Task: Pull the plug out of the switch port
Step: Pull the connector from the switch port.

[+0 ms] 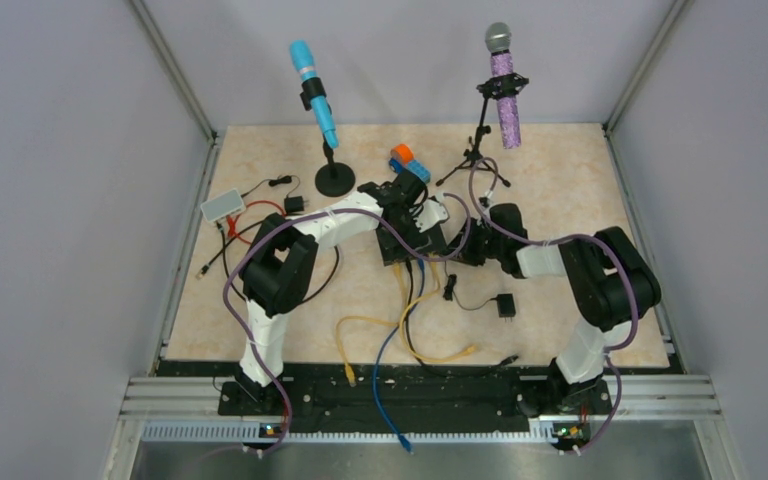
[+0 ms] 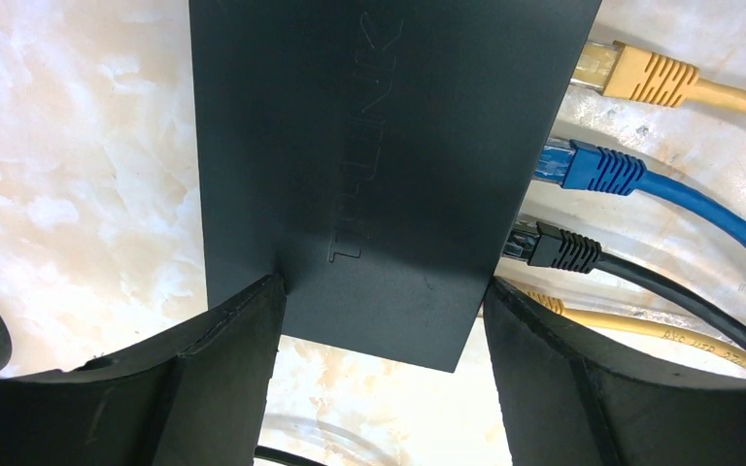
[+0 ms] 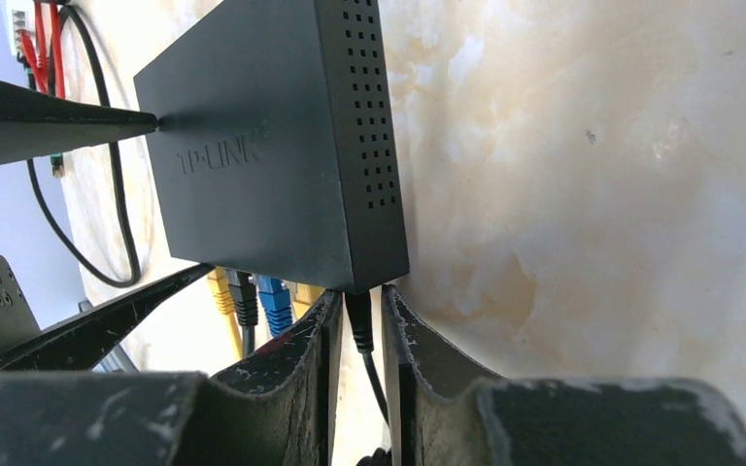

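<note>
The flat black switch box (image 1: 418,242) lies mid-table; it also shows in the left wrist view (image 2: 369,146) and the right wrist view (image 3: 253,155). Yellow (image 2: 656,76), blue (image 2: 597,167) and black (image 2: 563,250) network plugs sit in its port edge. A thin black plug (image 3: 357,325) sits in a socket at the box's near corner. My right gripper (image 3: 359,296) straddles this plug, fingers nearly together on it, tips against the box edge; it also shows in the top view (image 1: 457,250). My left gripper (image 2: 384,286) spans the box from edge to edge, a finger on each side, closing on it.
A blue microphone (image 1: 312,90) and a purple microphone (image 1: 505,90) stand at the back. A small white box (image 1: 222,205) with red and black leads lies at the left. A tiny black cube (image 1: 506,305) and loose yellow (image 1: 400,330) and blue (image 1: 385,390) cables lie in front.
</note>
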You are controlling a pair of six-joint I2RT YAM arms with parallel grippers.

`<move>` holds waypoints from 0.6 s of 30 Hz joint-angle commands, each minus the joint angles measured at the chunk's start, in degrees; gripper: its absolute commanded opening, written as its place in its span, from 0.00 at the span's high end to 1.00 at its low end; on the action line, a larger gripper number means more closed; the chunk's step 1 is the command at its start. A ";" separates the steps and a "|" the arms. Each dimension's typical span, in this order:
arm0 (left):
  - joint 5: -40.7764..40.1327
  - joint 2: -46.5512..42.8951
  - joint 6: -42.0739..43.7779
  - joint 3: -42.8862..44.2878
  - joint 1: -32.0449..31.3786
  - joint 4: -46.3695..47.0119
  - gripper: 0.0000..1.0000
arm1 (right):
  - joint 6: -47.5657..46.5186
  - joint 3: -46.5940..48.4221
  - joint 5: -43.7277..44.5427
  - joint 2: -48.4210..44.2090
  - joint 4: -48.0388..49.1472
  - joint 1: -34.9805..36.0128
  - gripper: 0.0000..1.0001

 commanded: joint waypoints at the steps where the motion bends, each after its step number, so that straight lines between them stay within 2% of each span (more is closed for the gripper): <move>1: 2.64 0.85 -0.23 -1.01 0.88 -1.06 0.22 | -4.62 1.93 1.00 1.89 -0.14 -0.57 0.79; 11: 3.29 1.06 -0.22 -1.06 0.91 -1.35 0.23 | -9.19 2.72 4.09 2.33 -3.19 -0.60 0.81; 15: 3.13 1.01 -0.23 -1.04 0.95 -1.34 0.24 | -10.35 2.67 6.85 1.22 -5.68 -0.56 0.58; 18: 2.75 1.14 -0.14 -1.17 0.94 -1.34 0.24 | -10.43 1.96 7.81 -0.19 -6.10 -0.63 0.49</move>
